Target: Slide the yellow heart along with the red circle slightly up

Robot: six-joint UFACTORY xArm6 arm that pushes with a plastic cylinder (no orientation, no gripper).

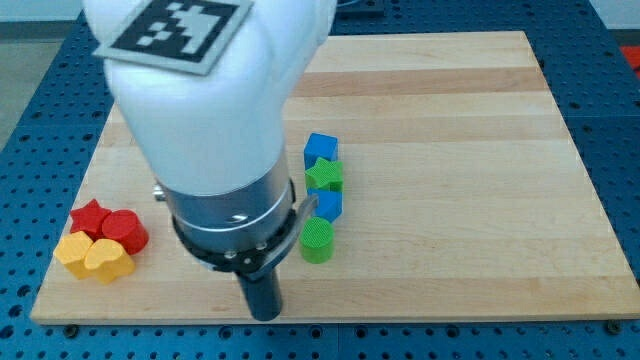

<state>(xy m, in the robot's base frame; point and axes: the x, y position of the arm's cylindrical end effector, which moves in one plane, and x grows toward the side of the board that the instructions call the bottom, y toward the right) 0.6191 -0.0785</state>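
Observation:
The yellow heart lies near the board's bottom left corner. The red circle touches it just above and to the right. My tip is at the end of the dark rod, close to the board's bottom edge. It stands well to the right of the yellow heart and a little lower, touching no block. The arm's white and dark body hides the board's upper left middle.
A red star and a second yellow block touch the heart and circle on their left. A column of a blue block, green star, blue block and green circle stands right of the rod.

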